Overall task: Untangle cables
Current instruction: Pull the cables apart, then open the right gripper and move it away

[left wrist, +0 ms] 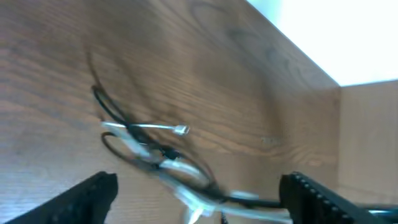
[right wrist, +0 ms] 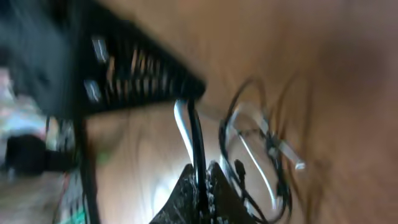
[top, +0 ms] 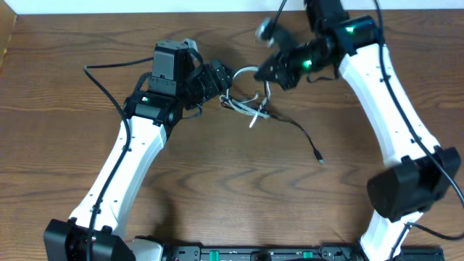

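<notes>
The black cable and the white cable hang tangled in a knot from my right gripper, over the table's far middle. The black cable's free end runs right to a plug. My left gripper is open just left of the knot. In the left wrist view the tangle lies between its spread fingers, and a white plug sticks out. My right gripper is just right of the knot. In the right wrist view its fingers are shut on the black cable, with the white cable beside it.
Wooden table with a pale wall along its far edge. A thick black arm wire loops left of the left arm. The arm bases stand at the near left and near right corners. A toothed black finger fills the upper left of the right wrist view.
</notes>
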